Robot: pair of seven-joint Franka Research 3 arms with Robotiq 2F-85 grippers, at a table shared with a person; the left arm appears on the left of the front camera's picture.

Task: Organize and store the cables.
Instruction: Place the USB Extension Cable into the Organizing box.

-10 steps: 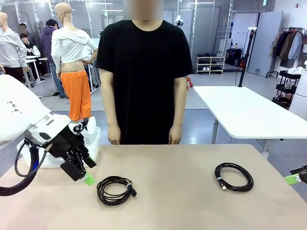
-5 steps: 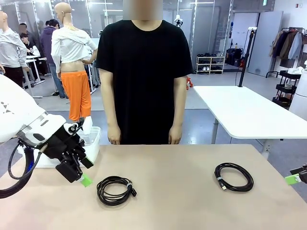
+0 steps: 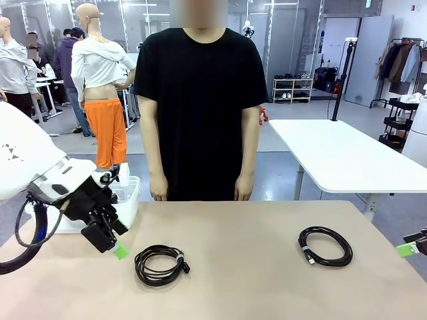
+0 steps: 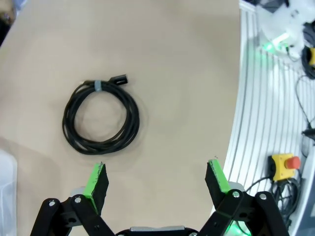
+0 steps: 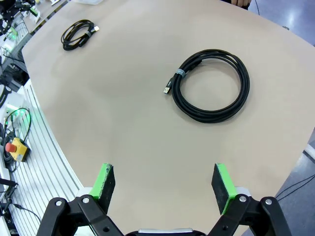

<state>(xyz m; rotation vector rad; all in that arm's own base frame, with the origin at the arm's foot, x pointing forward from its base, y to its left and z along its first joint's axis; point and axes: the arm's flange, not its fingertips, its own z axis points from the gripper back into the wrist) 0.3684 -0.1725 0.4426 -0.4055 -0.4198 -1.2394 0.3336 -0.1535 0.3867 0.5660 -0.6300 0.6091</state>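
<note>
Two cables lie on the tan table point(image 3: 247, 287), each a coiled black cord bound by a small tie. The left cable point(image 3: 175, 257) rests near the front left, just right of my left gripper point(image 3: 119, 239), which hovers open and empty above the table. From the left wrist that cable point(image 4: 132, 123) lies ahead of the open green fingertips point(image 4: 96, 179). The right cable point(image 3: 308, 252) lies at the right side. My right gripper point(image 3: 410, 248) peeks in at the right edge. Its wrist view has this cable point(image 5: 197, 110) ahead of the open gripper point(image 5: 165, 179) and the other cable point(image 5: 78, 33) far off.
A white plastic bin point(image 3: 130, 193) stands at the table's left edge behind my left arm. A person in a black T-shirt point(image 3: 200, 100) stands at the far side, hands hanging at the table edge. Another white table point(image 3: 333, 153) stands beyond on the right.
My left arm has swayed slightly to the left above the table and stays open. Both cables, the right gripper and the person have not moved.
</note>
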